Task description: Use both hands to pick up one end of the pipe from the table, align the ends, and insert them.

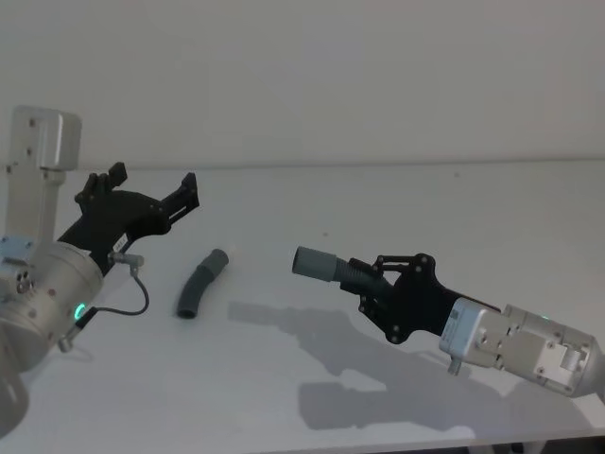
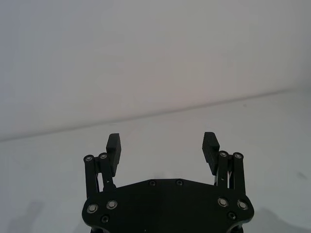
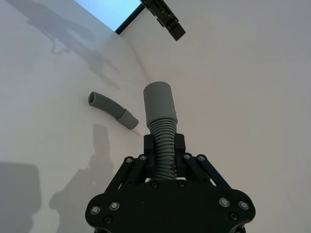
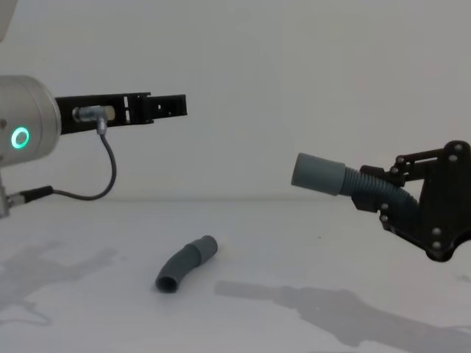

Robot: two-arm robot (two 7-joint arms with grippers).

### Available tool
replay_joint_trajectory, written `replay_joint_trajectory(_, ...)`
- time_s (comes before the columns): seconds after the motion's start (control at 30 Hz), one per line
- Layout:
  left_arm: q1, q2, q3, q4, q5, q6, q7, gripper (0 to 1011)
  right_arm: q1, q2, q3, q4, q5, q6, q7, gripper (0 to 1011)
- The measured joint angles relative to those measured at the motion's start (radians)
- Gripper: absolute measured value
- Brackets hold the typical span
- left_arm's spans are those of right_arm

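Head view, lower right of the frame: the black skeletal right gripper (image 1: pixel 371 282) reaches in toward the centre. Its fingers are clamped on the ribbed part of a dark-grey ribbed hose piece with a wide smooth grey cuff (image 1: pixel 317 264). The cuff sticks out past the fingertips and points toward the frame's left. It is held clear of the matte white table (image 1: pixel 284 388), where its shadow falls.

In the chest view the right gripper (image 4: pixel 368 197) enters from the right edge at mid-height, and the held hose piece (image 4: pixel 320 174) bends upward from the fingers to the cuff. The right wrist view shows the right gripper (image 3: pixel 164 145) with its fingers pressed against both sides of the ribs below the cuff (image 3: pixel 159 104).

A second, curved dark-grey ribbed hose piece (image 1: pixel 200 284) lies flat on the table, left of centre in the head view. Its smooth cuff is at the upper right and its other open end at the lower left. In the chest view it lies at lower centre-left (image 4: pixel 184 263), well apart from both grippers.

The black skeletal left gripper (image 1: pixel 156 184) hangs at the upper left, raised above the table. In the chest view it (image 4: pixel 165 107) sits higher than the held cuff and points toward the right. In the left wrist view the left gripper (image 2: pixel 163 145) has its fingers (image 2: pixel 210 145) spread wide with nothing between them. A green ring (image 4: pixel 20 137) glows on the left arm.
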Motion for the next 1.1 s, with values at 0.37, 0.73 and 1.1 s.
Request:
replay_joint_trajectory(0.37,-0.075,0.068,0.012,-0.01,-0.033,0.177,-0.083,1001,0.0,0.0,0.0,0.0,0.0,-0.001,0.0,204)
replay_joint_trajectory(0.73,-0.169,0.129,0.057,0.044,-0.029,0.271,-0.183,1001,0.0,0.0,0.0,0.0,0.0,-0.001,0.0,204)
replay_joint_trajectory(1.1,-0.21,0.136,0.083,0.106,-0.017,0.302,-0.228,1001,0.0,0.0,0.0,0.0,0.0,-0.001,0.0,203)
